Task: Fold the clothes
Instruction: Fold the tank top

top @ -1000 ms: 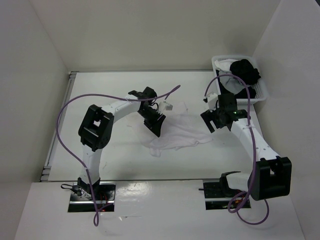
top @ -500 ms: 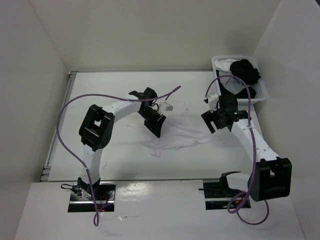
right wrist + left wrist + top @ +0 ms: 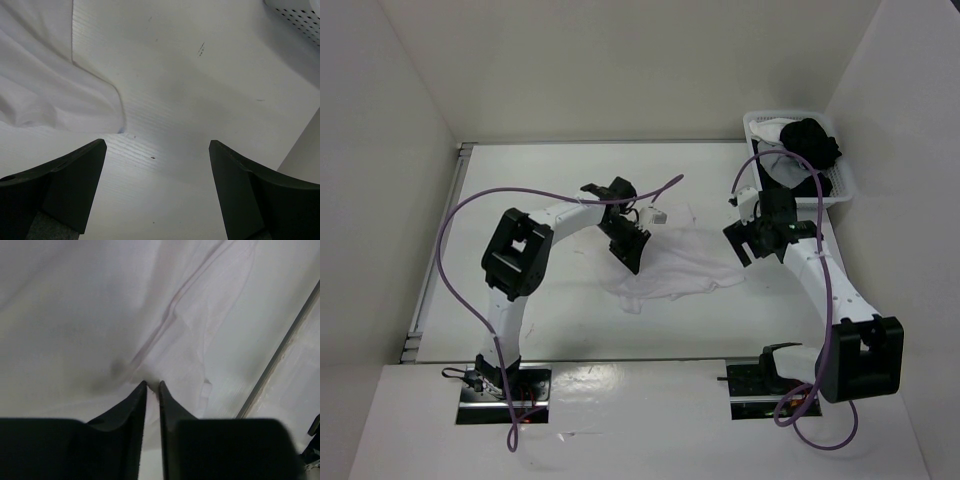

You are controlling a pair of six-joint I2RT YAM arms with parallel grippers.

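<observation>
No readable text or markings anywhere

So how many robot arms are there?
2. The left arm reaches over the white garment's left side; the right arm bends in by its right edge, near the basket.

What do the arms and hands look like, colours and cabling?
Both arms have white links with chunky black joint housings: left arm, right arm. A purple cable loops along each. Left hand and right hand have plain black, wedge-shaped fingers. No markings legible.
</observation>
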